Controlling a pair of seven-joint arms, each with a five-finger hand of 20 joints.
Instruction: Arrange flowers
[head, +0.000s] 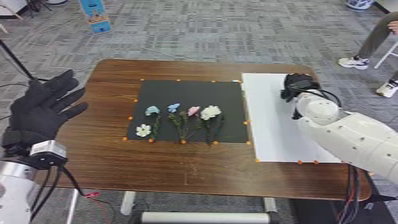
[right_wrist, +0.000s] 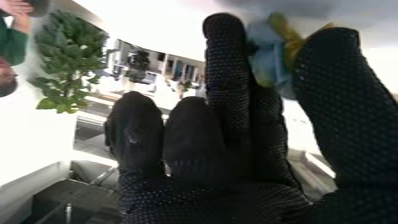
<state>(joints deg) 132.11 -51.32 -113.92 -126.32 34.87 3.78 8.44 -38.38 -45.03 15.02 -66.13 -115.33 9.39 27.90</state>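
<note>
"How far along is it?"

"Early on, I'd judge. The right hand (head: 299, 86) is up at the upper right of the head view, over the white sheet (head: 280, 135). In the right wrist view, it pinches a blue-and-yellow flower (right_wrist: 264, 57) between thumb and finger."

"And what's left?"

"Five blooms lie on the black mat (head: 191, 90), mid-frame: two blue ones (head: 152, 110) (head: 173, 107), a pink one (head: 193, 111), a big white one (head: 210, 112) and a small white one (head: 143, 130) at the lower left of the group. If the sheet is where the arrangement goes, those probably have their turn to come."

"Is the left hand (head: 40, 117) helping?"

"It's at the left of the frame, outside the desk (head: 187, 172), palm showing and fingers spread, holding nothing."

"Enough room to work?"

"Plenty of white runs down the frame from the right hand, I'd say. But it's near the far edge of the desk, and the right arm (head: 355, 140) slants across the sheet's lower right, so a low sweep could brush things there. The mat lies right alongside the sheet, with the big white bloom nearest that side. I'd lift well over it on the way back."
</note>
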